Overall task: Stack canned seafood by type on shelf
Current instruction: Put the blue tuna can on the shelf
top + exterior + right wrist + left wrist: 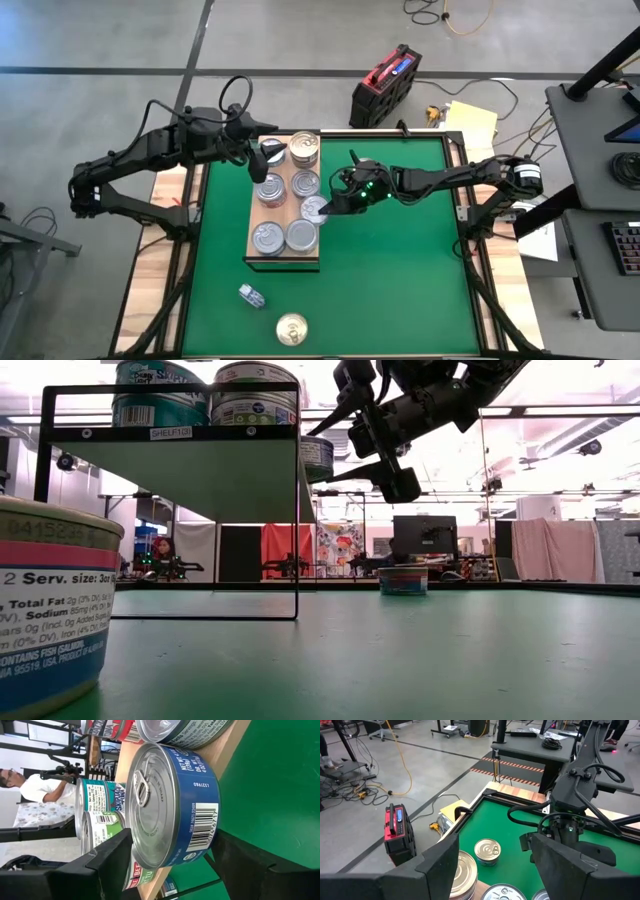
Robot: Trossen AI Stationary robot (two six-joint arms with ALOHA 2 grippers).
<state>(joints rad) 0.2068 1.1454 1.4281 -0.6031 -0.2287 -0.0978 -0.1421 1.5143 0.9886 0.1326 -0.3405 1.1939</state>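
i see the green table mat (380,260) filling the bench, with the wooden shelf (252,250) raised on a black frame near the mat's left edge. silver-lidded tins (286,190) cover its top in two rows, some doubled up. the left arm (130,160) reaches in from the left edge, and the left gripper (266,157) hangs over the shelf's far left corner with its fingers spread and nothing between them; in its wrist view the tins lie below the gap. the right arm (460,180) comes in from the right edge, and the right gripper (330,205) sits at the shelf's right edge around a blue-labelled tin (172,805). in the right wrist view this tin stands on the shelf's edge between the two fingers, which flank it with the jaws wide; i can't tell whether the pads touch it. a gold-lidded tin (291,328) sits near the mat's near edge, and a tin lying on its side (252,295) is just beside it, toward the shelf.
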